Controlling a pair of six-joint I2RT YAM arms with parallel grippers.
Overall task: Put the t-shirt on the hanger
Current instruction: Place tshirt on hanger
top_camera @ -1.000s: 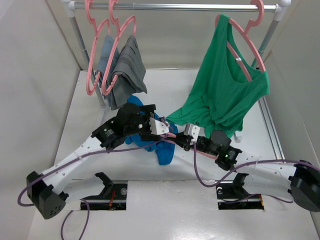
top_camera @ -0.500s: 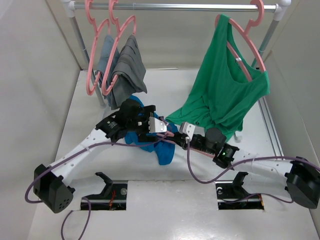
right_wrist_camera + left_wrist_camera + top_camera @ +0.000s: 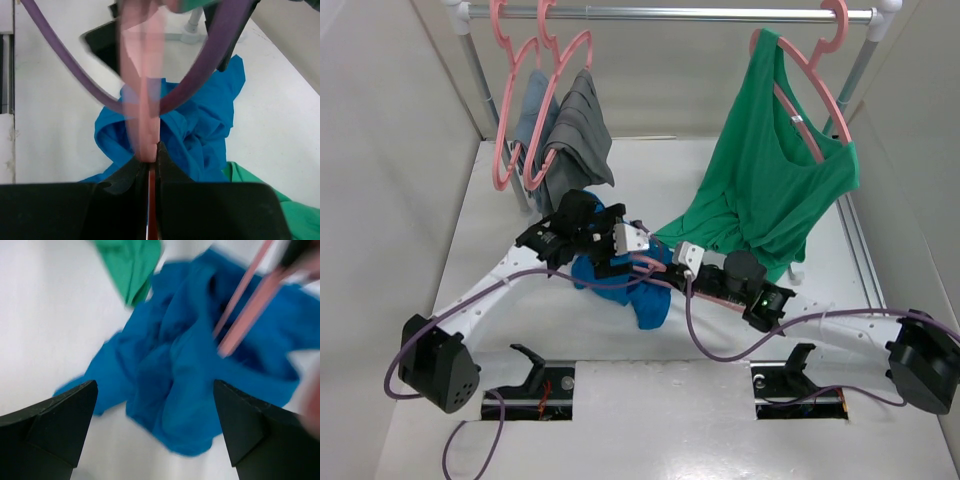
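Observation:
The blue t-shirt (image 3: 642,298) lies crumpled on the white table, between the two arms. My right gripper (image 3: 682,258) is shut on a thin bar of the pink hanger (image 3: 144,95), which reaches out over the t-shirt (image 3: 202,132). In the top view only a short pink piece of the hanger (image 3: 653,266) shows between the grippers. My left gripper (image 3: 626,243) hangs open just above the t-shirt (image 3: 185,380), with nothing between its fingers (image 3: 55,420). The hanger's bars (image 3: 247,307) cross the shirt's upper right in the left wrist view.
A rail (image 3: 670,14) at the back carries a green sleeveless top (image 3: 770,180) on a pink hanger and grey garments (image 3: 570,150) on pink hangers. The green top's hem (image 3: 132,262) trails close to the t-shirt. A purple cable (image 3: 210,65) loops in front of the right wrist camera.
The left gripper has opened a little wider and drawn back left over the t-shirt. The right arm has hardly moved, and the hanger stays about where it was.

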